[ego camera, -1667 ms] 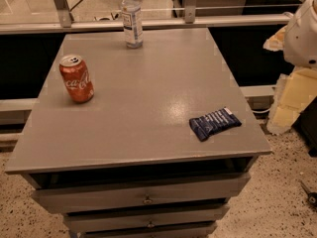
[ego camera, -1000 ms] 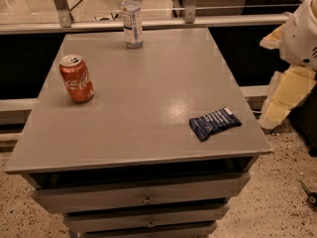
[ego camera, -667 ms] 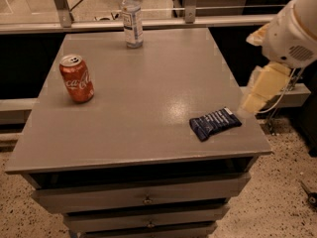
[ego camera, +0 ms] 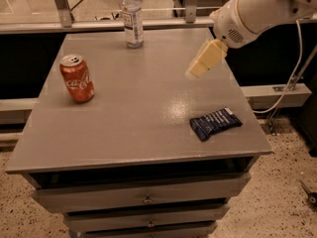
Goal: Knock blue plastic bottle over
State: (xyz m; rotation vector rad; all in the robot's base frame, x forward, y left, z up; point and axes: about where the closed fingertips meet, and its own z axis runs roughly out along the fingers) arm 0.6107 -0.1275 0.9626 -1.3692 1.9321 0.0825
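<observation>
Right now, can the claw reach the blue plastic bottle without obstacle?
Probably yes. The claw hovers over the table, right side; only bare surface lies between it and the blue plastic bottle at the back. The red can and dark packet sit aside.

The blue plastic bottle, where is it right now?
In the camera view, the blue plastic bottle stands upright at the far edge of the table, beyond the Coca-Cola can; the end effector hovers to its right, apart from it.

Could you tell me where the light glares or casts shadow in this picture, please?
Camera view: a pale sheen of glare lies on the table top just left of the dark blue snack packet; the gripper hovering over the table's right side is brightly lit; the recess under the top is dark.
</observation>
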